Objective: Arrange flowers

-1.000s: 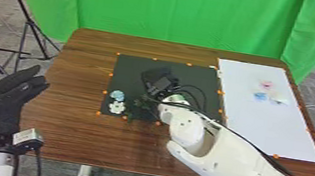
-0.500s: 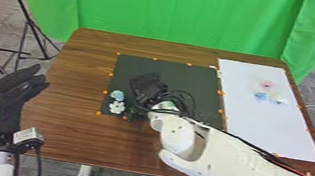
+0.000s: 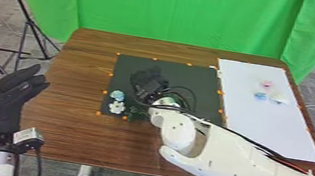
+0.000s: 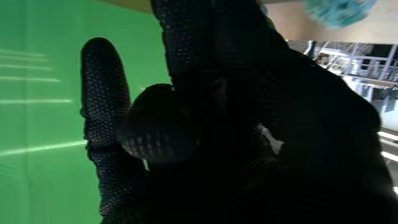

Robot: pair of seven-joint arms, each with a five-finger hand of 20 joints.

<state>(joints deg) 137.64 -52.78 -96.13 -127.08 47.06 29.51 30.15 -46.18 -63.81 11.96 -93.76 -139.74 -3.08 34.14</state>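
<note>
Flower pickup or placing at the mat, right hand's grip unclear

Step in hand is prob. picking up or laying a stem on the dark mat (image 3: 205,78), w/ the right hand (image 3: 146,80) over its middle. Can't tell which of the two. Pale-blue flower (image 3: 117,94) and white flower (image 3: 117,107) sit at the mat's near-left part, one just beyond the other, w/ dark greenery (image 3: 137,115) beside them. A teal bloom (image 4: 342,10) shows past the black glove in the right wrist view; whether it's held is unclear. Three more, pink flower (image 3: 266,84), blue flower (image 3: 260,96) and pale flower (image 3: 280,100), are grouped on the white sheet (image 3: 282,135) at the desk's (image 3: 74,139) right side, so the arrangement looks unfinished.

Next move, as judged: if a stem is held, set it down neatly w/ the pair, then back off w/o dragging them; if not, get a secure hold on one. Main risk is the glove or loose cables snagging the light blooms.

Pose: right arm (image 3: 216,153) comes in from lower right, slanting over the desk's near edge, w/ the hand pointing away from the robot. That hand is only slightly open; what it has hold of, if anything, can't be told. Left hand (image 3: 8,104) is off the desk's left edge, fingers relaxed and fairly straight, nothing in it, prob. on standby.
</note>
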